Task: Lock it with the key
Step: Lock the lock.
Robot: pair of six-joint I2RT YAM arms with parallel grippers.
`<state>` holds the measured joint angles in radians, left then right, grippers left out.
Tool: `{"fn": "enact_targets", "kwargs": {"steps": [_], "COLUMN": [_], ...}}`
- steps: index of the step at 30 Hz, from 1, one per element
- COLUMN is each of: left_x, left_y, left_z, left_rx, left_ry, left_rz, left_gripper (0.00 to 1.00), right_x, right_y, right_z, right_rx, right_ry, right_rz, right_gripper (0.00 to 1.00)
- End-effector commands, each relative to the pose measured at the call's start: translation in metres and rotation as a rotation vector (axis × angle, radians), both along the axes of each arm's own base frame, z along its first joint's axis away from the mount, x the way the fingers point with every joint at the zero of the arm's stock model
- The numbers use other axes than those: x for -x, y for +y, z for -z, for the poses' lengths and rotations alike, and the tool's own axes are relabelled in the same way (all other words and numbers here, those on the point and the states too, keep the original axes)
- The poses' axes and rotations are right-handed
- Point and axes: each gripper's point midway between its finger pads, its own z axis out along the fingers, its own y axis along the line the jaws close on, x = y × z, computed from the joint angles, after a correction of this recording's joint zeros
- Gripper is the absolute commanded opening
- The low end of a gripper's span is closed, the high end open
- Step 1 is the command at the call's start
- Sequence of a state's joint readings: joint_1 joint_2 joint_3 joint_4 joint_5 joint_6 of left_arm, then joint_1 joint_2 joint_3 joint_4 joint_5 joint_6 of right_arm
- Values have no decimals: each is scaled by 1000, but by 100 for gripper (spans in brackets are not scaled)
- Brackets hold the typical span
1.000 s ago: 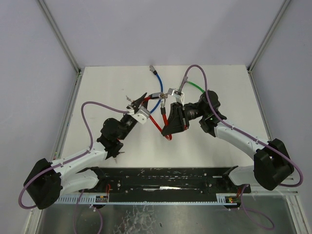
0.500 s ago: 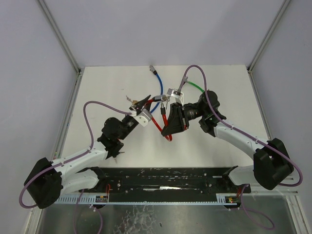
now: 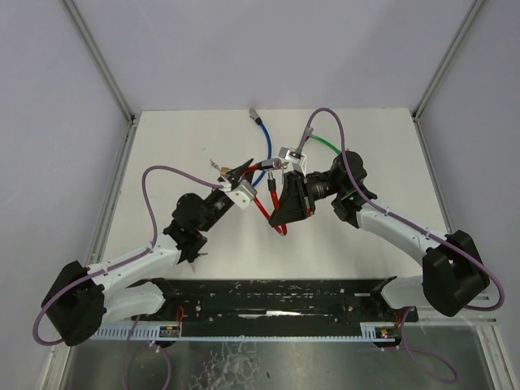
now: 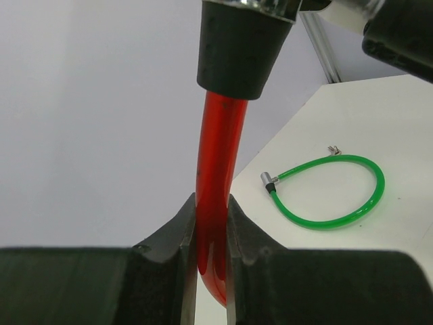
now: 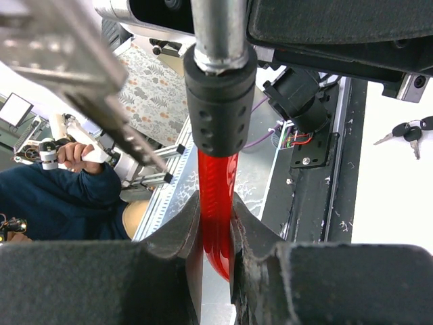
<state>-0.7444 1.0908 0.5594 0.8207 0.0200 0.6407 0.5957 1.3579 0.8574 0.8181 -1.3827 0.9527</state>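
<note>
A red cable lock (image 3: 262, 205) hangs above the table between both arms. My left gripper (image 3: 242, 168) is shut on one stretch of its red cable (image 4: 215, 203), below a black end sleeve (image 4: 238, 47). My right gripper (image 3: 280, 213) is shut on another stretch of the cable (image 5: 216, 203), under a black sleeve with a metal pin (image 5: 216, 101). A bunch of keys (image 5: 408, 131) lies on the white table, away from both grippers. A blurred silver, key-like piece (image 5: 74, 61) shows close to the right wrist camera.
A green cable lock (image 4: 331, 196) lies looped on the table (image 3: 366, 138) at the back right, and a blue cable lock (image 3: 263, 140) at the back centre. A black rail (image 3: 268, 296) runs along the near edge. Enclosure walls stand on three sides.
My left gripper has shifted slightly to the right, toward the right gripper, with the red cable still in it. The right arm has barely moved.
</note>
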Motion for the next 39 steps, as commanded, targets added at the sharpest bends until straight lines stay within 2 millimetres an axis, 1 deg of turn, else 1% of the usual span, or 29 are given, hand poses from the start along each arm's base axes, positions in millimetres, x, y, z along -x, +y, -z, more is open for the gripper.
{"fn": "enact_targets", "kwargs": {"steps": [1, 5, 7, 10, 13, 15, 21, 26, 33, 39], "left_x": [1, 10, 19, 26, 28, 23, 12, 2, 3, 7], "left_y": [11, 10, 9, 7, -1, 0, 8, 9, 12, 17], "left_z": [-33, -36, -35, -32, -24, -22, -33, -50, -72, -77], "left_rx": [45, 45, 19, -39, -138, -172, -226, -250, -207, -189], "left_ry": [-107, -146, -198, -266, -310, -327, -391, -428, -471, -495], "left_rz": [-41, -5, 22, 40, 62, 37, -42, -44, -30, -42], "left_gripper": [0, 0, 0, 0, 0, 0, 0, 0, 0, 0], "right_x": [10, 3, -1, -2, -3, -3, -1, 3, 7, 9], "right_y": [-4, -3, -4, -4, -4, -4, -3, -4, -7, -13], "right_z": [-16, -14, -11, -12, -10, -9, -6, -11, -20, -32], "right_rx": [-19, -10, -3, -2, 1, 6, 23, 14, -4, -33], "right_ry": [-18, 1, 14, 17, 21, 27, 49, 42, 22, -7], "right_rz": [-35, -9, 7, 10, 10, 5, -12, -23, -27, -15], "right_gripper": [0, 0, 0, 0, 0, 0, 0, 0, 0, 0]}}
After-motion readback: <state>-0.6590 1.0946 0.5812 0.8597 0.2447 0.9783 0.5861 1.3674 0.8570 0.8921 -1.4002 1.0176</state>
